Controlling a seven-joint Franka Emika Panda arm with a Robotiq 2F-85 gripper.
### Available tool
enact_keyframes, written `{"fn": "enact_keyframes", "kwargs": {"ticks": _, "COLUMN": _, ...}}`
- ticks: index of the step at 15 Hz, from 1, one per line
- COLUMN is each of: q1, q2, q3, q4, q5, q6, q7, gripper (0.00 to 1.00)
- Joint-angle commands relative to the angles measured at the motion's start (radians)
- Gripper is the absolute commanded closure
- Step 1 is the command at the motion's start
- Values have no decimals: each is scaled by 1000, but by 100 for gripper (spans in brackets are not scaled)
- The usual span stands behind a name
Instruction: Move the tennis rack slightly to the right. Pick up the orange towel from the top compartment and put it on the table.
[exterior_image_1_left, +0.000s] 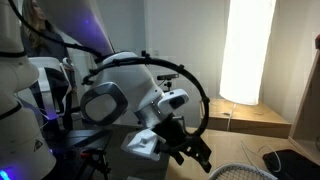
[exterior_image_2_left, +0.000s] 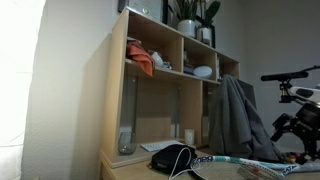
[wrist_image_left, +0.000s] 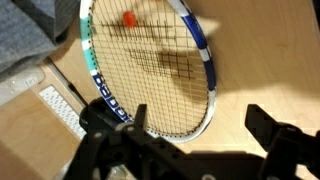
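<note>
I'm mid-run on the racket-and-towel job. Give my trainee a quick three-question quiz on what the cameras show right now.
1. True or false: the gripper is shut on the tennis racket.
2. Where is the orange towel? A: draped over the racket. B: in the upper left compartment of the shelf. C: held by the gripper.
3. Fill in: in the wrist view, the racket's head lies on the ____.

Key:
1. False. The jaws are open and hold nothing.
2. B.
3. table.
</note>
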Motion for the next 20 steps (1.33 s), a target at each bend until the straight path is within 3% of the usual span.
{"fn": "enact_keyframes", "kwargs": {"ticks": 1, "q1": 48, "q2": -75, "q3": -9, "q4": -38, "q5": -18, "q6": 0, "q7": -109, "gripper": 0}}
{"fn": "enact_keyframes", "kwargs": {"ticks": 10, "q1": 155, "q2": -83, "q3": -14, "q4": -55, "q5": 53, "q6": -1, "q7": -251, "gripper": 0}}
{"fn": "enact_keyframes", "kwargs": {"ticks": 11, "q1": 120, "q2": -55, "q3": 0, "q4": -28, "q5": 17, "q6": -1, "q7": -205, "gripper": 0}}
{"fn": "enact_keyframes", "kwargs": {"ticks": 20, "q1": 138, "q2": -55, "q3": -2, "q4": -34, "q5": 29, "q6": -1, "q7": -211, "gripper": 0}}
